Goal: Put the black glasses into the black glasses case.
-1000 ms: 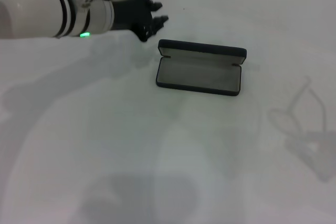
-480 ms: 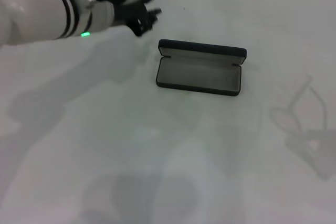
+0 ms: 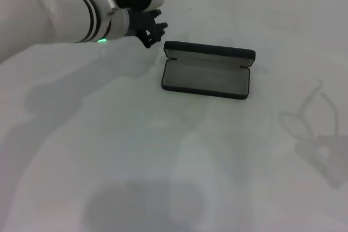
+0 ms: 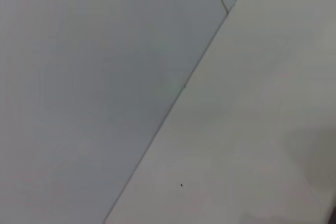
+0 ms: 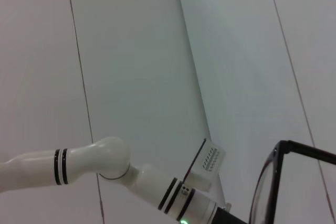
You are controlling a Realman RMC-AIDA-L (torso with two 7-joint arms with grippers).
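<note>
The black glasses case (image 3: pixel 207 76) lies open on the white table (image 3: pixel 163 161), lid raised at its far edge and grey lining facing up, with nothing inside. Its long axis runs across the robot's front, left to right, with the right end slightly nearer the robot.

The left gripper (image 3: pixel 154 30) hovers just beyond the case's far left corner, close to it but apparently not touching. Its dark fingers look spread apart and hold nothing.

The black glasses (image 5: pixel 289 182) appear only in the right wrist view, close to that camera: a stretch of thin black frame, part of one clear lens and a slim temple arm, cut off at the picture's edge. They seem to be carried by the right arm. That arm's gripper is in no picture, so its grip cannot be told. In the head view only a faint shadow shaped like spectacles falls on the table to the right of the case, which suggests the glasses hang above that spot, outside the frame.

So the case lies to the left of the glasses, and the right arm is the one placed to bring them over. For a clean fit, the frame's long axis should line up with the case's. The left wrist view shows only bare table and wall.
</note>
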